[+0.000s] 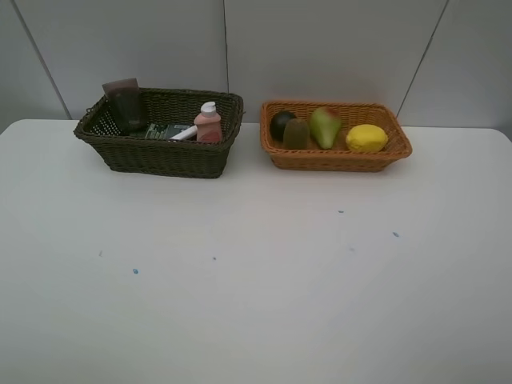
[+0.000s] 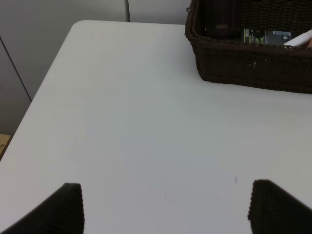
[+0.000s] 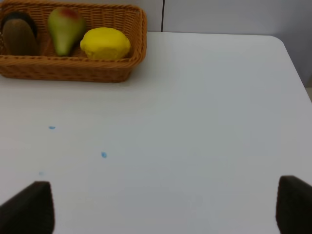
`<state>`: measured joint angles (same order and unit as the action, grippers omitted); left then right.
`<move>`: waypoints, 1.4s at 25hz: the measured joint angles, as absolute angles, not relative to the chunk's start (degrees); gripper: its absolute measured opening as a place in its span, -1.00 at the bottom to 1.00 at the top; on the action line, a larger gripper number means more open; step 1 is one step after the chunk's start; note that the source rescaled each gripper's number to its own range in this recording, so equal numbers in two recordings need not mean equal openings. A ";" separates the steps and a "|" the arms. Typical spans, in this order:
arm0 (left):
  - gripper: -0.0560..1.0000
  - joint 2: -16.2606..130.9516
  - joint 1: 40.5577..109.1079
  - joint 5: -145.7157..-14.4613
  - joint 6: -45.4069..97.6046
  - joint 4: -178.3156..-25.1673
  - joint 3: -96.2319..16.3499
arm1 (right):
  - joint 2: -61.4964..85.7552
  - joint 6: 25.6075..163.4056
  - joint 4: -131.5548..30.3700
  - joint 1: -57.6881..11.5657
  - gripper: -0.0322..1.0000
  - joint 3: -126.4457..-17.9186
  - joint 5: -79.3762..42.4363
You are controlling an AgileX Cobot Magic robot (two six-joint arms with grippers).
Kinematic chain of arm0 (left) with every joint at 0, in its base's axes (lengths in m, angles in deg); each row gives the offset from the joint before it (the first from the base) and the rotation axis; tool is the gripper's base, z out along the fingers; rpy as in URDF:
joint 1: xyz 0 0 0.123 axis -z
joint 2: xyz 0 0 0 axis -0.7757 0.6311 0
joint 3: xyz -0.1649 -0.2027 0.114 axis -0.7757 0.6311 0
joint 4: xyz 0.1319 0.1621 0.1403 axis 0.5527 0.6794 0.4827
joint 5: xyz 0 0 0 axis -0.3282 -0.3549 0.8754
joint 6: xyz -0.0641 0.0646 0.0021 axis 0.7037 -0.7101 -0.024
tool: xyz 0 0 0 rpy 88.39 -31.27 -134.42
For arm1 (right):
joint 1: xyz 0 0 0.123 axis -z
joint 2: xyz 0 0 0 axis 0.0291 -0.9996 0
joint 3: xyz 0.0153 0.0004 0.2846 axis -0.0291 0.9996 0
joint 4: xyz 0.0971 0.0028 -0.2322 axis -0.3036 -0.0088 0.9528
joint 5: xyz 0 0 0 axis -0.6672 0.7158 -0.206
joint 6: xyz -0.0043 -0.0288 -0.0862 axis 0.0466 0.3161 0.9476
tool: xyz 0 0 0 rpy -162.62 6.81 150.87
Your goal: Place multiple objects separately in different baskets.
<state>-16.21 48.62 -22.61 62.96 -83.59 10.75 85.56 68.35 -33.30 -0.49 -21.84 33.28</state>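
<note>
The dark olive-brown basket [image 1: 160, 156] stands at the back left and holds the mauve cup [image 1: 124, 100], the pink bottle [image 1: 209, 124], the white marker [image 1: 185, 134] and a flat green and dark circuit board [image 1: 164, 131]. The orange basket [image 1: 336, 158] at the back right holds the dark mangosteen [image 1: 280, 123], brown kiwi [image 1: 297, 134], green-red pear [image 1: 324, 126] and yellow lemon [image 1: 366, 138]. Neither arm shows in the high view. My left gripper [image 2: 165, 209] is open and empty over bare table, short of the dark basket [image 2: 253, 68]. My right gripper [image 3: 165, 209] is open and empty, away from the orange basket [image 3: 73, 70].
The white table [image 1: 256, 272] carries a few small blue specks [image 1: 135, 271]. A grey panelled wall stands behind the baskets. The table's left edge and corner show in the left wrist view [image 2: 44, 92], its right edge in the right wrist view [image 3: 295, 63].
</note>
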 joint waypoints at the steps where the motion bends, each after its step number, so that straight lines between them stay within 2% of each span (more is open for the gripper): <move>1: 0.82 -16.21 48.62 -22.61 62.96 -83.59 10.75 | 85.56 68.35 -33.30 -0.49 0.99 -21.84 33.28; 35: 0.82 -16.21 48.62 -22.61 62.96 -83.59 10.75 | 85.56 68.35 -33.35 -0.49 0.99 -21.84 33.28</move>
